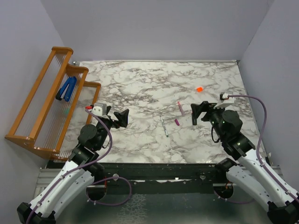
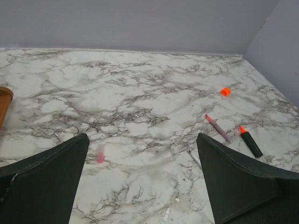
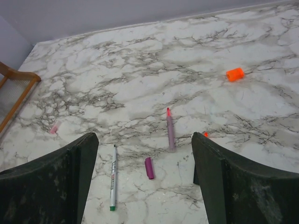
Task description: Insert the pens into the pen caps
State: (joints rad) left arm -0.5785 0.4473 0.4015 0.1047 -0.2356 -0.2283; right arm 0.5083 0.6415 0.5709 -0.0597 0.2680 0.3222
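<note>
Marble table (image 1: pixel 140 79), lavender walls on three sides, and a wooden rack (image 1: pixel 77 69) along the left edge with a blue clip (image 1: pixel 66 88) resting on it. The left gripper (image 1: pixel 123 117) hovers with fingers spread wide, nothing held; the right gripper (image 1: pixel 197 113) is likewise parted and empty. Between them lie the white pen (image 1: pixel 164 126), pink pen (image 1: pixel 180 108) and magenta cap (image 1: pixel 177 122), none touching. The orange cap (image 1: pixel 199 88) sits alone farther back, toward the right wall. The far half of the marble lies open up to the back wall. The black marker (image 2: pixel 251 143) lies by the right gripper; that wrist view catches its orange tip and part of its body. The pale pink cap (image 2: pixel 100 154) looks blurred, near the left fingers.
</note>
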